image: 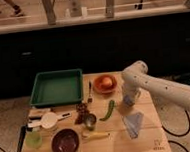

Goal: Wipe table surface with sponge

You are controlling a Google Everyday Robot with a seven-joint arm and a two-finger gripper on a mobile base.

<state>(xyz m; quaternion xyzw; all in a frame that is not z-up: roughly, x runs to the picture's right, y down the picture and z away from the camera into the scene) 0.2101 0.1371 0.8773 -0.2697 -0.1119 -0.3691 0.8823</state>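
Pale-wood table [119, 143] beneath the pincer [130, 99], grip state cannot be told: blue-grey pad [134, 123], probably the sponge, lies just in front of it; green pepper [108, 109] and orange plate [104, 83], close beside it, risk being knocked by a wide stroke.

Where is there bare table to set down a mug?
The table is bare along its front edge, between the dark bowl and the bluish object. Crowded below the green tray. The gripper hangs right of the green pepper.

Arm [162, 87] reaches in from right, jaws (pointing down) hanging centre-right.
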